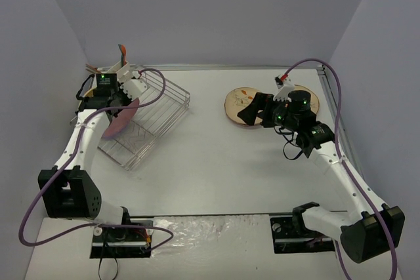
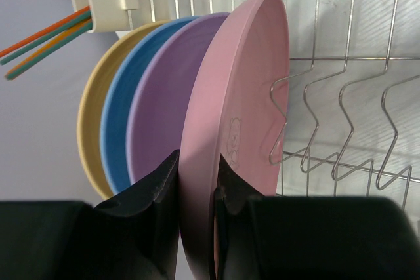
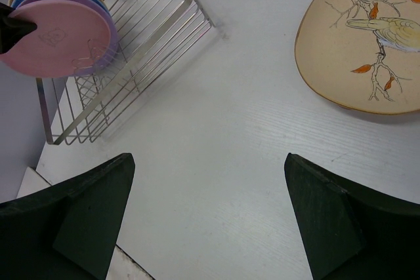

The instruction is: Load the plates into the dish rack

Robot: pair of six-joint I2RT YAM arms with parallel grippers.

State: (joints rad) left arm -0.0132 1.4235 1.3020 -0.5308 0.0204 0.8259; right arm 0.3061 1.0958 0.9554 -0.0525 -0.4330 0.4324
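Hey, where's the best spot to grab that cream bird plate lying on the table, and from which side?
Probably its rim, on the edge facing the dish rack. The cream bird plate lies flat, so only its upturned lip offers a pinch; the open right claw is nearest that edge, across bare table.

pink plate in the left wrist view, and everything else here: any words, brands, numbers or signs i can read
No readable text in any view.
pink plate: a small embossed outline figure, no letters that can be made out.
cream plate: a printed bird on a branch, no words.
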